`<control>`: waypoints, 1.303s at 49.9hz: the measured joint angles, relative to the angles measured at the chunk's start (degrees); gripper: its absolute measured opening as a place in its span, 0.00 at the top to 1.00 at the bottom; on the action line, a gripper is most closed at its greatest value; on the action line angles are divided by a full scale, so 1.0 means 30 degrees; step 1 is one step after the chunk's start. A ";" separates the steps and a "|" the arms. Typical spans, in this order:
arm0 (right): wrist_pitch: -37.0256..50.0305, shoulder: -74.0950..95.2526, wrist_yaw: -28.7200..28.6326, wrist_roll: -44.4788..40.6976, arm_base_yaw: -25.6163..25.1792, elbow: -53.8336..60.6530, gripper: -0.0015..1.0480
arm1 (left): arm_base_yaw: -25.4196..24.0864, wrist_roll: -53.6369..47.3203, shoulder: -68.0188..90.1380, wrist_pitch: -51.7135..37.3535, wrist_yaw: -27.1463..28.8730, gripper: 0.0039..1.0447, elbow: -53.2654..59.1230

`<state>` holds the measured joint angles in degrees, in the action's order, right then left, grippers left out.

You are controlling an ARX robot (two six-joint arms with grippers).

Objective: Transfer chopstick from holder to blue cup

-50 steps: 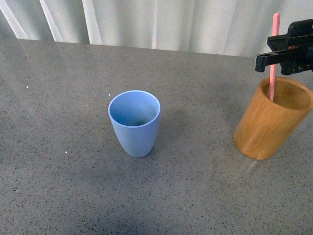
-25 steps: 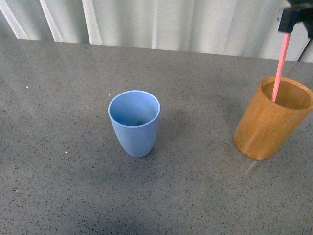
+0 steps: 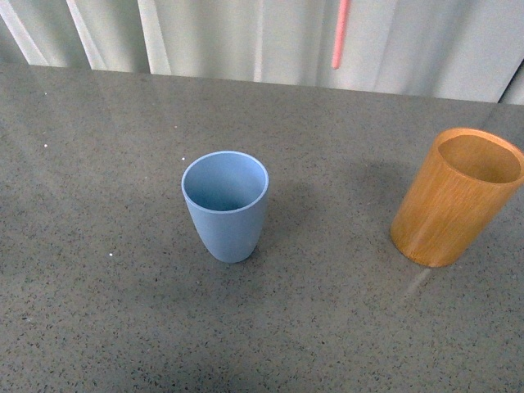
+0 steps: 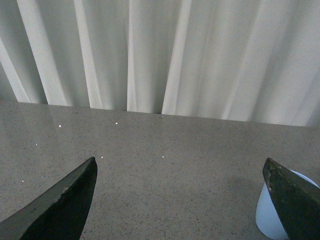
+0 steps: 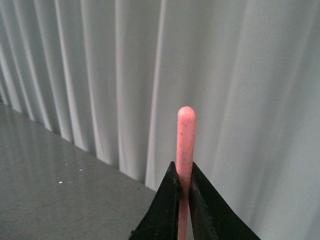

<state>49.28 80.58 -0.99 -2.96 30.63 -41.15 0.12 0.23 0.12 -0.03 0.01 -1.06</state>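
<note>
The pink chopstick [image 3: 341, 34] hangs in the air at the top of the front view, above and behind the table; only its lower end shows. My right gripper [image 5: 183, 176] is shut on the chopstick [image 5: 185, 135], whose rounded end rises above the black fingers; the gripper is out of the front view. The blue cup [image 3: 225, 205] stands upright mid-table and looks empty. The orange-brown holder [image 3: 455, 196] stands at the right, nothing in its mouth. My left gripper [image 4: 180, 172] is open over bare table, with the blue cup [image 4: 267, 217] beside one finger.
The grey speckled table [image 3: 106, 311] runs back to a white pleated curtain [image 3: 246, 37]. Cup and holder stand well apart, with bare tabletop between them.
The chopstick has come up out of the holder and moved left and higher. The right gripper has left the front view. Cup and holder have not moved.
</note>
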 joint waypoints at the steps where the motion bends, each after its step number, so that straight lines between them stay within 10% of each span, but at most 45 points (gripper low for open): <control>1: 0.0102 0.0131 -0.0022 0.0087 0.0102 -0.0015 0.98 | 0.0000 0.0007 0.0000 0.0000 0.0000 0.06 0.0000; 65: 0.4138 0.7366 0.0342 0.2667 0.1931 -0.0087 0.98 | 0.0000 0.0000 0.0000 0.0000 -0.0007 0.06 0.0000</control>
<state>61.69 102.67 0.03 5.04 36.42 -41.41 0.12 0.23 0.12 -0.03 -0.01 -1.06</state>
